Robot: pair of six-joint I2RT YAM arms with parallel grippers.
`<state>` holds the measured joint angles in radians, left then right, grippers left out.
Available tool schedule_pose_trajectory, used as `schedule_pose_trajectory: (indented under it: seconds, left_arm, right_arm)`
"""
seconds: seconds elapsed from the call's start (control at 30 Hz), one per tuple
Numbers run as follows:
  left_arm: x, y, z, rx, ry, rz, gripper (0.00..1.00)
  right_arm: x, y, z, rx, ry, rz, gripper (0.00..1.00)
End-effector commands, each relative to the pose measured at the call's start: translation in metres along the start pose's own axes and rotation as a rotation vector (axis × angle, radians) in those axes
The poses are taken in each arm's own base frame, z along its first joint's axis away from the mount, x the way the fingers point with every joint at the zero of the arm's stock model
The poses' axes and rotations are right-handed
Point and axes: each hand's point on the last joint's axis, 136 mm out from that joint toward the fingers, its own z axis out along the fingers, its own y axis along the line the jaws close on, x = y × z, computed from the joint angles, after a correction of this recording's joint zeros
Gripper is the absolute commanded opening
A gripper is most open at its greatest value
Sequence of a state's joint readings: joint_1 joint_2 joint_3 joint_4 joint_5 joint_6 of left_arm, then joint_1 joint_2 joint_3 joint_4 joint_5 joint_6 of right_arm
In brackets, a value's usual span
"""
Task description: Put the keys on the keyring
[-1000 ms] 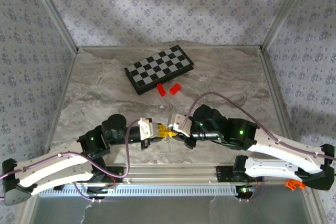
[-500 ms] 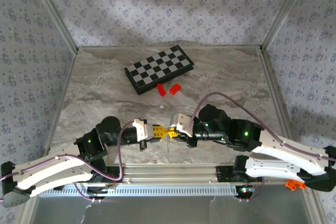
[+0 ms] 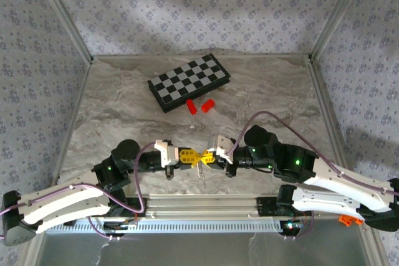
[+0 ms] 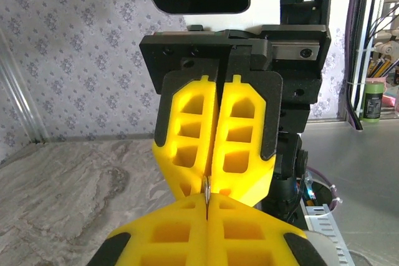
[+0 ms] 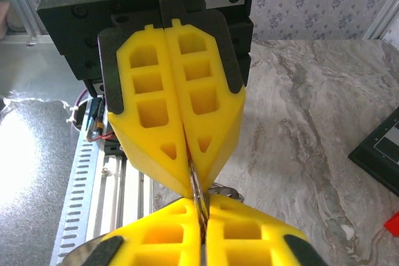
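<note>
Top external view: two robot arms reach in from the near edge of a marble-patterned counter (image 3: pixel 268 91) and meet tip to tip just in front of their bases. The left pincer (image 3: pixel 191 156) and the right pincer (image 3: pixel 206 157) point straight at each other, their yellow fingertips touching or very nearly so, raised well above the counter.

Both wrist views look along closed or nearly closed yellow fingers at the other pincer head-on. The left pincer has its two fingers pressed together with no gap; the right pincer's have a slight gap. A thin metallic strip seen edge-on, which appears to be the keyring (image 5: pixel 195 185), is pinched in the seam where the two sets of tips meet, so both pincers are clamped on it. A curved grey part of it shows just right of the seam in the right wrist view.

Farther back, well apart from the arms, a folding chessboard (image 3: pixel 189 82) lies at an angle. Two red blocks (image 3: pixel 207 105) sit just beside its near edge.
</note>
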<state>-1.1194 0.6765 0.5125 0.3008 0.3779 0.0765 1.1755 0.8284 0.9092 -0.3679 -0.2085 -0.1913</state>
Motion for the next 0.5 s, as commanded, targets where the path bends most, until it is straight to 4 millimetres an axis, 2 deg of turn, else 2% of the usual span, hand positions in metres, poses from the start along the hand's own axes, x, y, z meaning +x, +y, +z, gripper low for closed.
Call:
schedule_pose_trajectory:
  seconds: [0.0,0.07,0.2,0.33,0.47]
  left_arm:
    - [-0.025,-0.006,-0.001,0.033,-0.092,0.018,0.0]
    - [-0.023,-0.004,-0.001,0.021,-0.071,0.024,0.0]
    - [-0.005,0.006,-0.002,-0.037,0.046,0.044,0.0]
    - [0.014,0.016,-0.004,-0.088,0.169,0.077,0.04]
    - [0.025,0.021,-0.004,-0.105,0.243,0.093,0.08]
  right_arm:
    - [-0.01,-0.001,-0.003,0.001,-0.05,0.004,0.01]
    - [-0.01,-0.001,-0.004,0.003,-0.049,0.001,0.0]
    - [-0.006,-0.007,-0.005,0.031,-0.01,0.005,0.0]
    - [0.006,-0.01,-0.002,0.059,0.092,-0.023,0.0]
    - [0.009,-0.009,0.0,0.064,0.144,-0.049,0.0]
